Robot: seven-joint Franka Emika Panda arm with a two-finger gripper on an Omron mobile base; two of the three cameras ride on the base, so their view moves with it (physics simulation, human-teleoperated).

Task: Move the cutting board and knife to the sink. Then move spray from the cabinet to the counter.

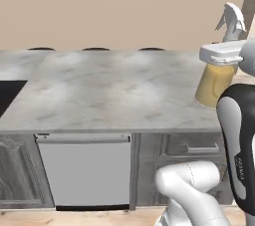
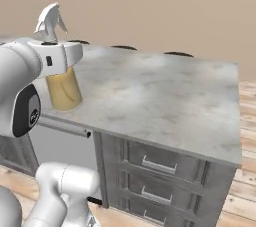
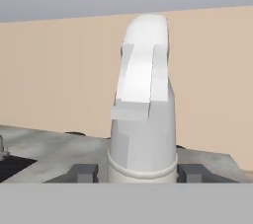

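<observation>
Claw [image 3: 142, 173] clamped on spray [image 2: 62, 88] neck, bottle upright, counter [image 2: 160, 96] still ahead. Best: move forward over the counter, lower straight, seat base flat, then release.

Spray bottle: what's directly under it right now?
Under the spray is open air, in front of the marble counter. The base looks close to the slab in the right base view, but it is not yet over it. The gripper covers the bottle's neck.

The spray [image 3: 143, 119] stands upright and close, its whitish trigger nozzle rising before a tan wall [image 3: 54, 70]. The gripper [image 3: 142, 172] flanks its neck, one dark fingertip on each side. Behind lies the marble counter [image 3: 49, 146], with the dark sink [image 3: 12, 168] at left.
</observation>
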